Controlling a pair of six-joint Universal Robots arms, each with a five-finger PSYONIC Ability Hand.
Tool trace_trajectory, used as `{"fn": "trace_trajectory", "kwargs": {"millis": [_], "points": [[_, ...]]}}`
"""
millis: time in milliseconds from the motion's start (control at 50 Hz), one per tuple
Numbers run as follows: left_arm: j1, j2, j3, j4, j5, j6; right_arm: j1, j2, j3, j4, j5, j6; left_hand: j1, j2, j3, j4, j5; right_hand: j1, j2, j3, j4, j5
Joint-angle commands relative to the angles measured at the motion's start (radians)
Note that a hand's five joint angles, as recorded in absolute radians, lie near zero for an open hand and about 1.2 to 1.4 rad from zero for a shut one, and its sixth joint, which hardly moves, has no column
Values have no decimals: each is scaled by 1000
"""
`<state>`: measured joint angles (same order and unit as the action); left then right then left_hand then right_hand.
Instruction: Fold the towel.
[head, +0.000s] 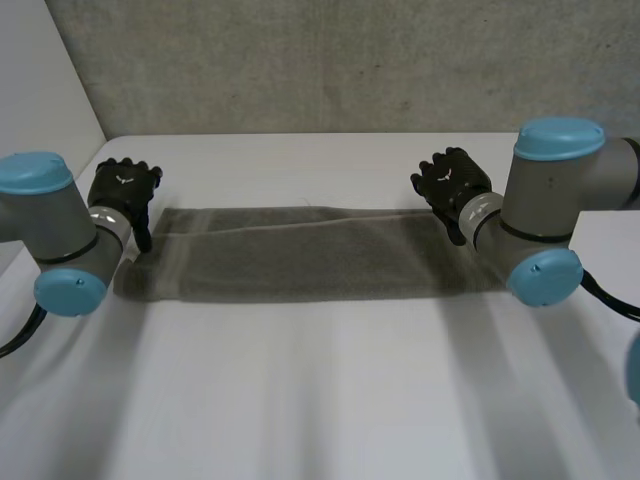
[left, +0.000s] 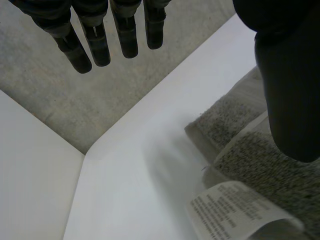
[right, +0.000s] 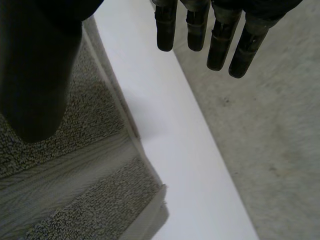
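Grey wall behind white table; towel ends cut off by arms; label print unreadable; left hand and right hand straight-fingered, gripping nothing.

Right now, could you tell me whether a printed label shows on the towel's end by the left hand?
Yes, a white printed label lies at the corner of the grey towel, beside the thumb of the left hand.
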<state>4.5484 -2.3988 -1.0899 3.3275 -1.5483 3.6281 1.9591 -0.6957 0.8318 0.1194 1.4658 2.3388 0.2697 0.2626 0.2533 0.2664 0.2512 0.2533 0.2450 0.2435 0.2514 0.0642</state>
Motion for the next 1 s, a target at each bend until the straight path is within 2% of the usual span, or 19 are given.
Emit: {"fn": "trace_trajectory", "kwargs": {"millis": [20, 60, 160, 340, 420, 500, 580, 600, 620, 660, 720, 760, 820, 1000], "points": [[4, -107, 171, -123, 46, 27, -29, 202, -347, 217, -32, 97, 11, 18, 27, 14, -145, 20, 28, 29, 22, 34], [4, -134, 215, -172, 77, 27, -48, 293, -518, 291, -30, 149, 20, 27, 36, 23, -136, 20, 28, 29, 22, 34], [4, -194, 326, -279, 135, 26, -60, 389, -692, 353, -36, 163, 26, 33, 42, 29, -130, 20, 28, 29, 22, 34], [3, -200, 367, -309, 139, 21, -49, 409, -672, 384, -48, 171, 26, 33, 42, 29, -130, 14, 22, 23, 16, 28], [4, -169, 341, -322, 135, 9, -60, 392, -585, 425, -53, 180, 23, 30, 40, 26, -133, 93, 101, 102, 95, 107], [20, -50, 219, -359, 137, -40, -62, 324, -505, 437, -56, 206, 26, 33, 42, 29, -130, 114, 122, 123, 115, 128], [29, 69, 68, -355, 148, -66, -89, 149, -245, 405, -84, 234, 29, 36, 45, 32, -127, 143, 151, 153, 145, 157], [35, 131, -14, -338, 149, -68, -106, 80, -152, 364, -102, 234, 32, 39, 48, 35, -124, 149, 157, 158, 151, 163], [44, 191, -94, -303, 151, -68, -106, 79, -151, 364, -102, 234, 32, 39, 48, 35, -124, 149, 157, 159, 151, 163], [53, 240, -170, -261, 152, -68, -131, -46, 37, 252, -113, 231, 35, 42, 51, 38, -121, 158, 166, 167, 159, 172], [72, 318, -307, -183, 166, -65, -135, -96, 119, 206, -119, 231, 64, 71, 80, 67, -92, 161, 169, 170, 162, 175], [80, 340, -361, -154, 178, -63, -143, -158, 245, 132, -114, 226, 76, 83, 92, 79, -80, 163, 172, 173, 165, 178], [96, 355, -436, -122, 198, -62, -152, -185, 324, 91, -116, 226, 79, 86, 95, 82, -77, 166, 175, 176, 168, 181], [103, 308, -493, -91, 209, -60, -174, -183, 403, 16, -110, 225, 117, 124, 133, 120, -39, 249, 257, 258, 251, 263]]}}
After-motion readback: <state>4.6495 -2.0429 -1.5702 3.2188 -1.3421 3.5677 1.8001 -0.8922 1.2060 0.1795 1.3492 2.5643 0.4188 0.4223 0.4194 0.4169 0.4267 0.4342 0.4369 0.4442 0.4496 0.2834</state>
